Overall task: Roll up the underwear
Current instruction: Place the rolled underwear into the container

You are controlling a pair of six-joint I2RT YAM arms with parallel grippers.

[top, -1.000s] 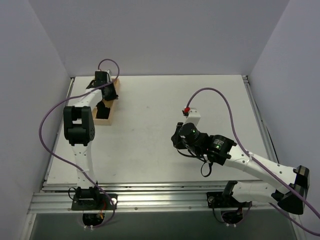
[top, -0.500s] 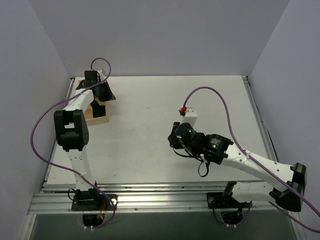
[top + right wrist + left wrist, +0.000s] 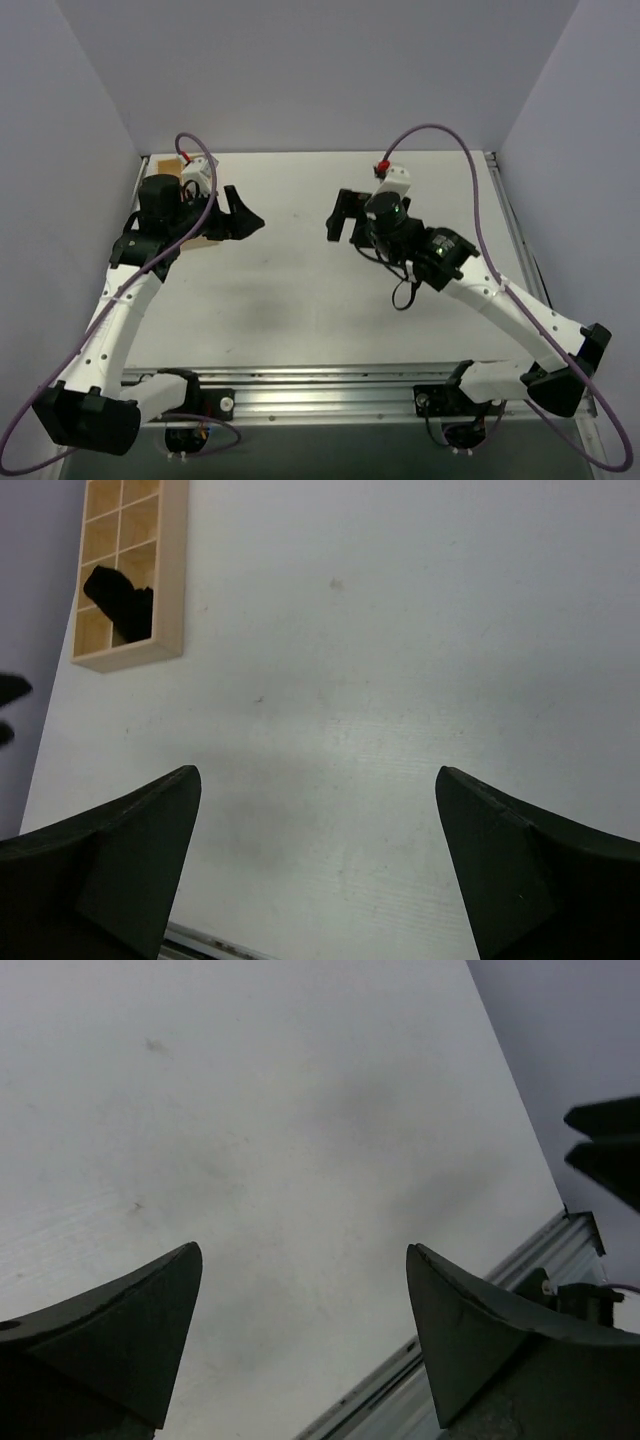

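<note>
The underwear is a black bundle lying in one compartment of the wooden tray, seen at the upper left of the right wrist view. From above, my left arm hides it. My left gripper hovers just right of the tray, open, with only bare table between its fingers. My right gripper faces it from the table's middle, also open and holding nothing. Neither gripper touches the underwear.
Only corners of the tray show from above, at the table's far left. The white tabletop stretches between the arms. A metal rail runs along the near edge. Grey walls enclose the sides and back.
The left gripper came away from the tray and swung right, opening wide. The right gripper rose, moved toward the far side and opened as well.
</note>
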